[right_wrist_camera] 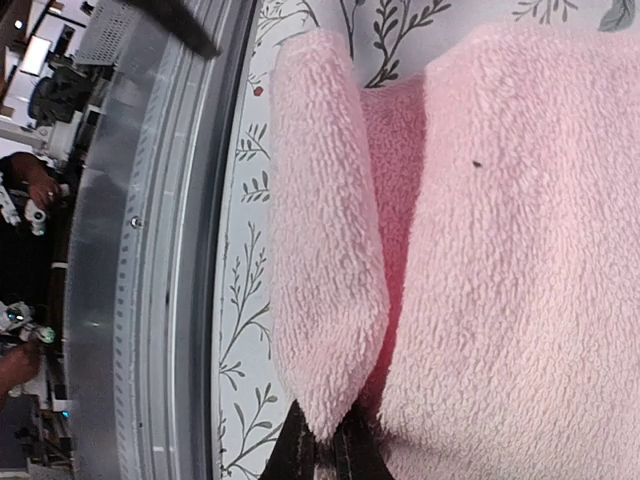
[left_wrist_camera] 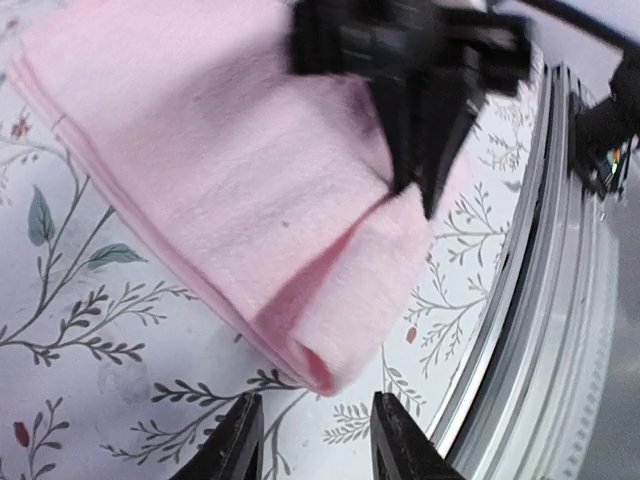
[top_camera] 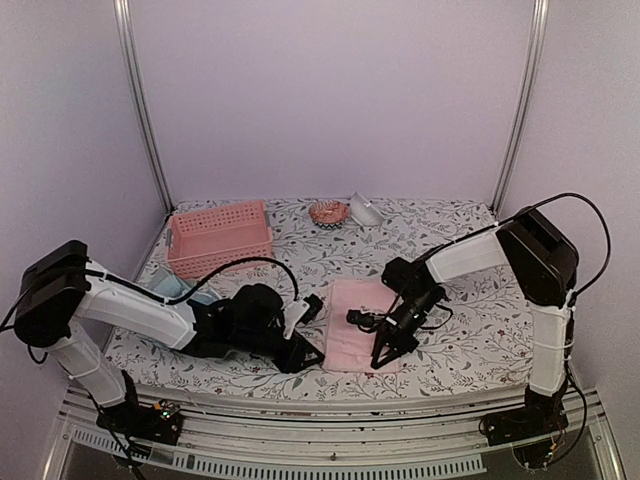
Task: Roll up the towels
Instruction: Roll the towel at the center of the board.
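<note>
At the near middle of the floral worktop (top_camera: 470, 330): pink towel (top_camera: 352, 312), one. It lies flat, with its long axis running from the far side toward the arms. The near end is turned over on itself in a soft fold, and the fold line runs left to right across the short side.

On the right part of that near edge: right tool (top_camera: 382, 358), one. It is clamped on the lip of the fold, and the right wrist view shows pink pile pinched between its two tips.

Just beside the left corner of the fold: left tool (left_wrist_camera: 315, 445), one. Its jaws stand partly apart with nothing between them.

At the left, partly behind the left arm: pale blue towel (top_camera: 180, 290), one. Only a strip shows, so its lie cannot be told.

At the far left: pink basket (top_camera: 220, 235), one, perforated, with its long axis running left to right.

At the far edge, centre: orange-brown round thing (top_camera: 328, 212), one, and white thing (top_camera: 365, 211) just beside it, one. Both are too small to identify.
</note>
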### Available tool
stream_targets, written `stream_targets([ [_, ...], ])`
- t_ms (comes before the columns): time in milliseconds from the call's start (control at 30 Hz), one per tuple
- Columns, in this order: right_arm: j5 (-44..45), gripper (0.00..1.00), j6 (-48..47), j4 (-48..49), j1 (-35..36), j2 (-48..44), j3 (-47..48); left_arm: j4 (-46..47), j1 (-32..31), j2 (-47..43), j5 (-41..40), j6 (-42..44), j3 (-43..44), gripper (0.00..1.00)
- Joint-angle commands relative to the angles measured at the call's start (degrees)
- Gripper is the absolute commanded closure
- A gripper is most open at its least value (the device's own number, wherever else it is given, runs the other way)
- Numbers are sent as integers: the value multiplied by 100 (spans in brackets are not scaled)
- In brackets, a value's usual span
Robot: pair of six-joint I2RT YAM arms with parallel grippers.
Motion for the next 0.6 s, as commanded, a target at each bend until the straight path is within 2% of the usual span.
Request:
stream_targets([
  [0,77,97,-437,-1450,-143,1051,142,460,-1001,-241,-1656,1977,-219,62],
  [133,138,96,-518,-1571,-160,1231,460,213,-1442,324,-2108,3425,432,62],
  [267,135,96,-529,-1627,-169,1330,546,74,-1470,1174,-2538,4262,1163,62],
  [433,65,96,-494,-1600,-168,1391,559,25,-1472,1697,-2307,4659,1567,62],
  [567,38,96,-438,-1557,-169,1399,565,-29,-1506,1693,-1866,4655,1576,65],
])
